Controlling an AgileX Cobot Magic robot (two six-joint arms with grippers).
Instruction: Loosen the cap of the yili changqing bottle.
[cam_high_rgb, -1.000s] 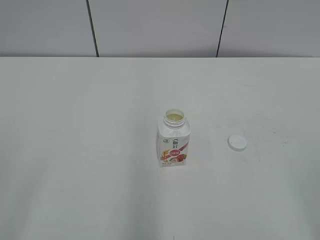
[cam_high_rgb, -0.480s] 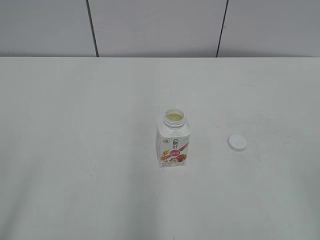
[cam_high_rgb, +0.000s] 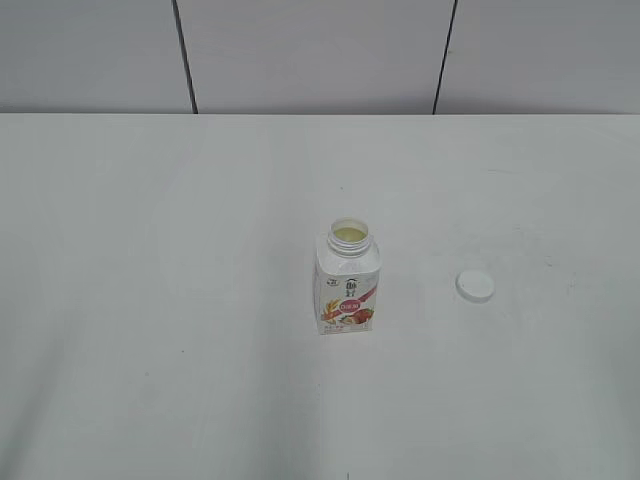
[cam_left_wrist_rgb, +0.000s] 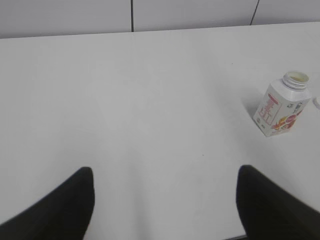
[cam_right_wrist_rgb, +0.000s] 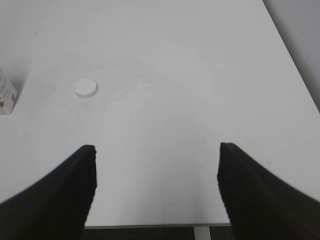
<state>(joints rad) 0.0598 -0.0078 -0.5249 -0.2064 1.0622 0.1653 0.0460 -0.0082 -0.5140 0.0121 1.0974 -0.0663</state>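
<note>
Cap and bottle already sit apart, which suggests the loosening is finished and went as far as full removal. The small white squarish plastic bottle with a pink-red fruit label (cam_high_rgb: 348, 285) stands upright near the middle of the white desk (cam_high_rgb: 150, 300), its short round neck open and pale liquid visible inside. The small round white plastic screw cap (cam_high_rgb: 475, 285) lies flat on the desk well to the right of the bottle, touching nothing.

Both arms sit at the near edge, clear of the work. The left gripper (cam_left_wrist_rgb: 165, 200) has its jaws spread wide and holds nothing, with the bottle far off to its right. The right gripper (cam_right_wrist_rgb: 156, 185) is likewise wide and empty, the cap lying far ahead to its left.
</note>
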